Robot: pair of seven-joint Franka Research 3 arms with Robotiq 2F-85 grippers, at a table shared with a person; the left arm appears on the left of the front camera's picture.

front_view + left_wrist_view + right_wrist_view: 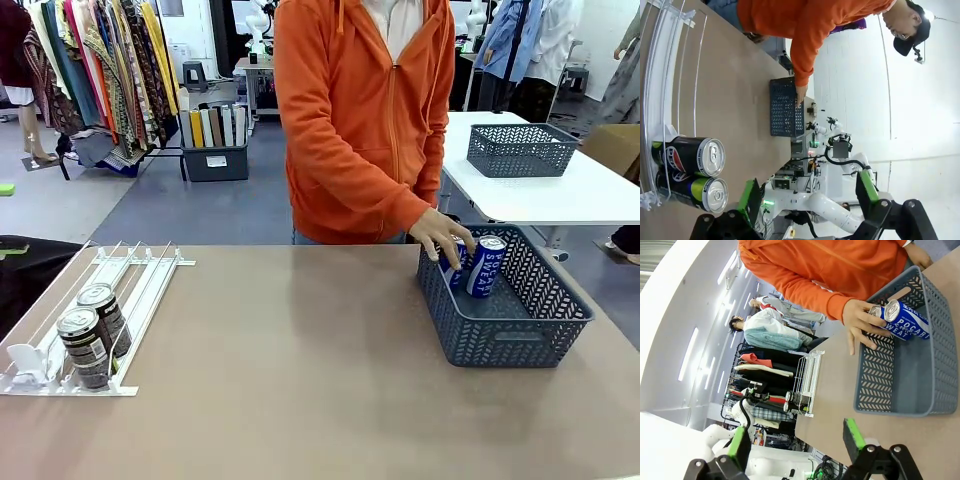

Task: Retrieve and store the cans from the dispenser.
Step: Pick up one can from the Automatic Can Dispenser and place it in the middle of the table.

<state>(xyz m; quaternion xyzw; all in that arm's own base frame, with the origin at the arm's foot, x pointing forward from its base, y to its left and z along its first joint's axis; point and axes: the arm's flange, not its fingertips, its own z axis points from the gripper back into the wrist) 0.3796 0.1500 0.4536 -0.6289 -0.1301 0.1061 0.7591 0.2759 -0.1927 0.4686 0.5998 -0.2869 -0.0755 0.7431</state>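
Note:
The white dispenser [130,275] lies at the table's left with two dark cans [105,315] [84,345] upright at its near end. At the right, a blue can [486,265] stands in the grey lattice basket [520,345]. The person's hand [438,232] rests on a second blue can [458,262] beside it. In the left wrist view my left gripper [807,200] is open, off to the side of the two dark cans [690,156] [692,190] in the dispenser [662,75]. In the right wrist view my right gripper [797,440] is open, short of the basket [910,390] holding a blue can [907,325].
A person in an orange hoodie [360,120] stands at the far edge, leaning over the basket. The wide brown tabletop [300,370] stretches between dispenser and basket. Behind, another grey basket [520,150] sits on a white table.

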